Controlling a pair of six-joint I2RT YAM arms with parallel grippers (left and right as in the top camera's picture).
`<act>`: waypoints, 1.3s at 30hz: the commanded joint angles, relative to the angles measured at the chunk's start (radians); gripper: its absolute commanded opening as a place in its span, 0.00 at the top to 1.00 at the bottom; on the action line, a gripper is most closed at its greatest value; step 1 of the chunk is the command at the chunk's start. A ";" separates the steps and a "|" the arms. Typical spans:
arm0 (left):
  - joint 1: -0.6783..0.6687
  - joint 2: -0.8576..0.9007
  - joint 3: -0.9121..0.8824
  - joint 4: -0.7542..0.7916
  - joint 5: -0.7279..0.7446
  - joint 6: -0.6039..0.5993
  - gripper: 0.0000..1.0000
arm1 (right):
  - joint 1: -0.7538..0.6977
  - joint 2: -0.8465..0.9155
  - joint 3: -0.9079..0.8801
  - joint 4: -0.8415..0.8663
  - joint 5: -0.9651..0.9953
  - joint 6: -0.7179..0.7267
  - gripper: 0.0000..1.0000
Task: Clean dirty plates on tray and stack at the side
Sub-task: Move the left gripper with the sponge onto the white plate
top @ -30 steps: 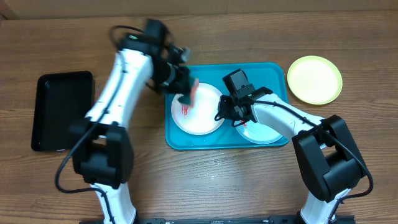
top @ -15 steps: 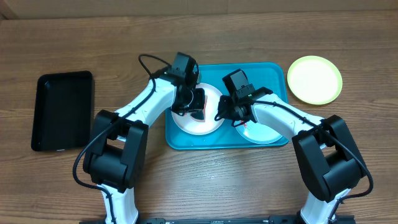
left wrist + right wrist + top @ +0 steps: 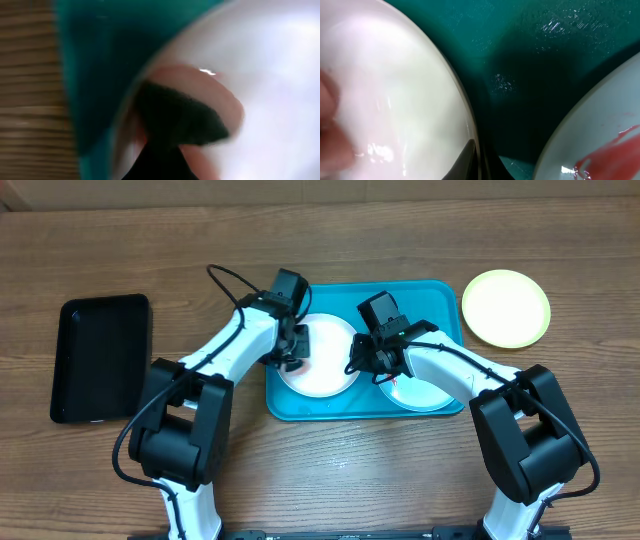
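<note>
The teal tray (image 3: 440, 295) holds a white plate (image 3: 325, 370) and a light-blue-rimmed plate (image 3: 425, 395) with a red smear (image 3: 605, 150). The yellow-green-rimmed plate (image 3: 506, 307) lies on the table to the right of the tray. My left gripper (image 3: 297, 350) is shut on a pink sponge (image 3: 200, 85) pressed on the white plate's left part (image 3: 280, 75). My right gripper (image 3: 355, 363) is shut on the white plate's right rim (image 3: 470, 125), with a finger on each side (image 3: 477, 157). The left wrist view is blurred.
A smaller black tray (image 3: 100, 358) lies at the far left on the wooden table. My right arm lies over the light-blue-rimmed plate and hides part of it. The tray floor (image 3: 530, 75) shows between the two plates.
My left arm came down with the sponge onto the white plate, then slid left across it. The red marks seen on that plate no longer show. My right arm has not moved.
</note>
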 commanded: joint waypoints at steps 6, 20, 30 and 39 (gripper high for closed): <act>0.028 0.007 0.063 -0.005 0.003 0.027 0.96 | 0.005 0.000 -0.027 -0.008 0.009 0.001 0.96; -0.108 0.119 0.009 0.196 0.257 -0.066 0.96 | 0.005 0.000 -0.027 -0.007 0.008 0.001 0.95; -0.030 0.112 0.106 -0.087 -0.130 -0.052 0.96 | 0.005 0.000 -0.027 -0.014 0.009 0.001 0.96; 0.003 0.113 0.181 -0.138 -0.156 -0.053 0.96 | 0.005 0.000 -0.027 -0.013 0.009 0.001 0.96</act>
